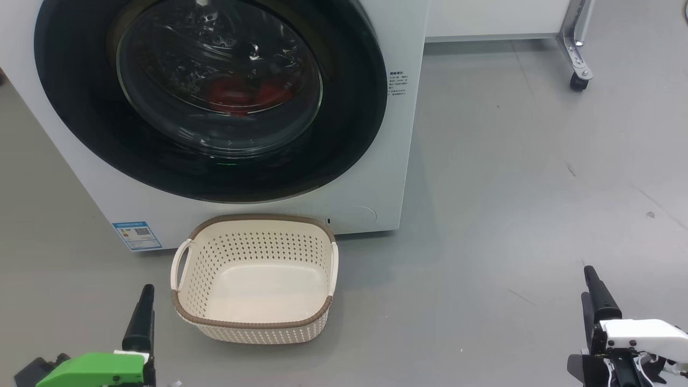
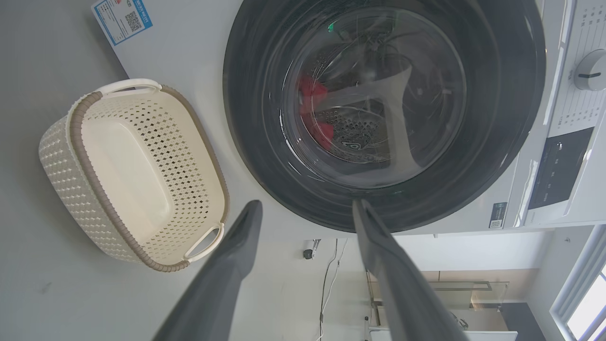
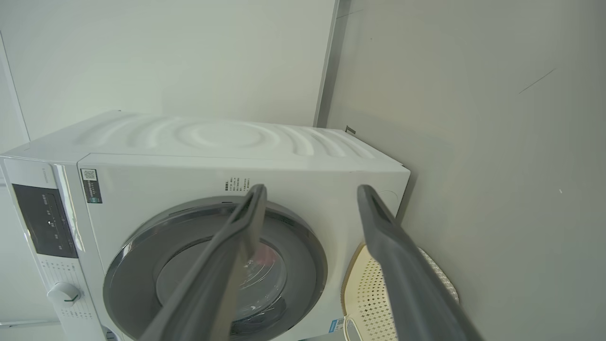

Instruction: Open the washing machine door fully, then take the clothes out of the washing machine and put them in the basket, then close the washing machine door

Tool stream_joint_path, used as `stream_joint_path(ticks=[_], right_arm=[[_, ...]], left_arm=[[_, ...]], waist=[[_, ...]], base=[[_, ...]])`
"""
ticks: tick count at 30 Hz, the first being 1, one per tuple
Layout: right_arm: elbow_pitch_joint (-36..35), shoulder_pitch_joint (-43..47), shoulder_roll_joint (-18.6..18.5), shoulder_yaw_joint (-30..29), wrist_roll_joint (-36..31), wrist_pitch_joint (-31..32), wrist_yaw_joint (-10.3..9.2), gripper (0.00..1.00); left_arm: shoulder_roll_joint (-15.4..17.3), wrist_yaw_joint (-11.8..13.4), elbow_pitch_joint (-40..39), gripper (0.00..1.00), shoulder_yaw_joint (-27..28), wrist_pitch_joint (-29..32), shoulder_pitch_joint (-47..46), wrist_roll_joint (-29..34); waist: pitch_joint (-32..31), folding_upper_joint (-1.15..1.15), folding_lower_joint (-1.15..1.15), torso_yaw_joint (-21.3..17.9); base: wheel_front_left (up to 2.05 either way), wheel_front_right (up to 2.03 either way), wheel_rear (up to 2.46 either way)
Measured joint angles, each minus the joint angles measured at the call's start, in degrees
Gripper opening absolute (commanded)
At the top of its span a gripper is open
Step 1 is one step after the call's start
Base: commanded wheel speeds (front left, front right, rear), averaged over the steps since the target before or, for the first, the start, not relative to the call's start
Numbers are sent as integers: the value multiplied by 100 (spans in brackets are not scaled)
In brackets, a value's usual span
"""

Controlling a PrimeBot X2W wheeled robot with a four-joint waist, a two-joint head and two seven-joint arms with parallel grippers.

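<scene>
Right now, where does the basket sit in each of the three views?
Head view: basket low centre-left, on the floor before the washing machine.
Left wrist view: basket at the left side.
Right wrist view: basket at the bottom edge, right of centre, partly hidden.
Shared landmark: the blue label on the machine beside it.

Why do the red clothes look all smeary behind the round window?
Head view: curved glass in the washing machine door reflects light, dimming the clothes to a red smudge. Left wrist view: a pale streak of glare crosses the glass. Right wrist view: glare washes the door's black rim grey.
</scene>
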Motion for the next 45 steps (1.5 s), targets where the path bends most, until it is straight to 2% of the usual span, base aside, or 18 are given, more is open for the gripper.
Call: stream_joint_path(ticks=[11,17,19,28,45], right_arm=[[-7,-20,-349,271,-1145,-299,0,100],[-54,-121,-523,478,-1905,-398,-65,100],[-68,-127,-579,558,-2170,-427,-156,100],[-113,-144,-699,904,-3210,-610,-352,100],[-178,-158,-726,1401,-4707,-918,-608,100]], left_arm=[[322,11,-60,100,-281,-308,-25,1079],[442,178,-146,100,-459,-427,-100,1772],[477,238,-166,100,-530,-444,-102,1968],[567,480,-247,100,-844,-633,-135,2940],[635,766,-364,100,-1340,-948,-143,4375]], waist=[[9,0,0,4],[17,0,0,6],[19,0,0,7],[26,0,0,11],[30,0,0,14]], base=[[0,0,0],[0,0,0],[0,0,0],[0,0,0],[0,0,0]])
